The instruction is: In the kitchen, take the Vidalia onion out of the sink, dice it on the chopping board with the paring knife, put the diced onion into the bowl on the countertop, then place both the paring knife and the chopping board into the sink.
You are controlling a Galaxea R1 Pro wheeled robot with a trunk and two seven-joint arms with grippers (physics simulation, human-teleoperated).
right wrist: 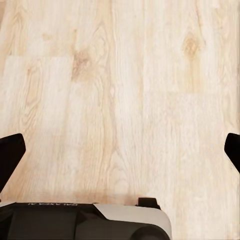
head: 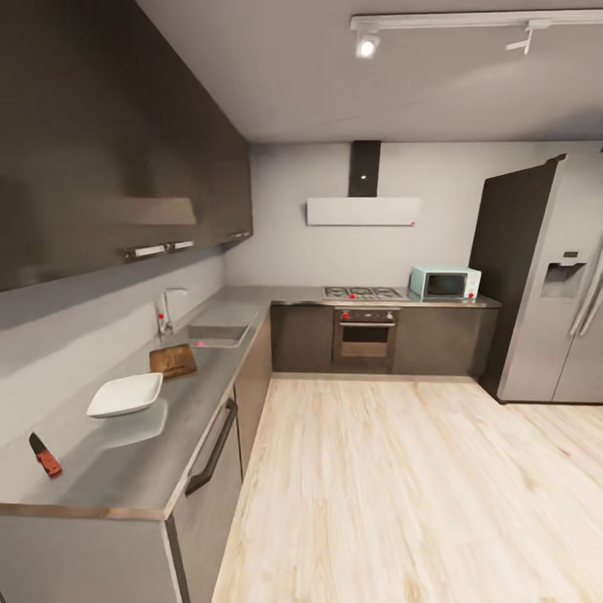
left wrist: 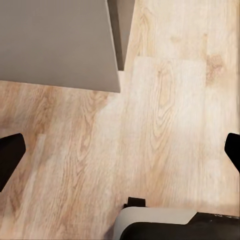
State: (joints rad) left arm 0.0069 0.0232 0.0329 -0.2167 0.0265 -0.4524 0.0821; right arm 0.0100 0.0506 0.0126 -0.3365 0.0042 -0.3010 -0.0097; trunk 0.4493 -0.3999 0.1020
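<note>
Both pincers hang spread wide with nothing between the fingers: the left gripper [left wrist: 120, 150] points down at pale wood floor [left wrist: 165, 125] by a grey cabinet corner [left wrist: 60, 45], and the right gripper [right wrist: 120, 150] hangs over bare floor boards. In the head view, going left to right along the countertop [head: 151, 477], the paring knife [head: 45, 456] lies at about 8 o'clock, nearest the robot; the white bowl [head: 126, 394] sits beyond it, then the chopping board [head: 173, 361] just beside the sink [head: 216, 336], whose chrome tap [head: 167, 307] stands at about 9 o'clock. The onion cannot be made out in the basin. The robot seems to be approaching; a good move is to roll along the counter front and stop squarely facing the sink, close enough to reach in without stretching.
</note>
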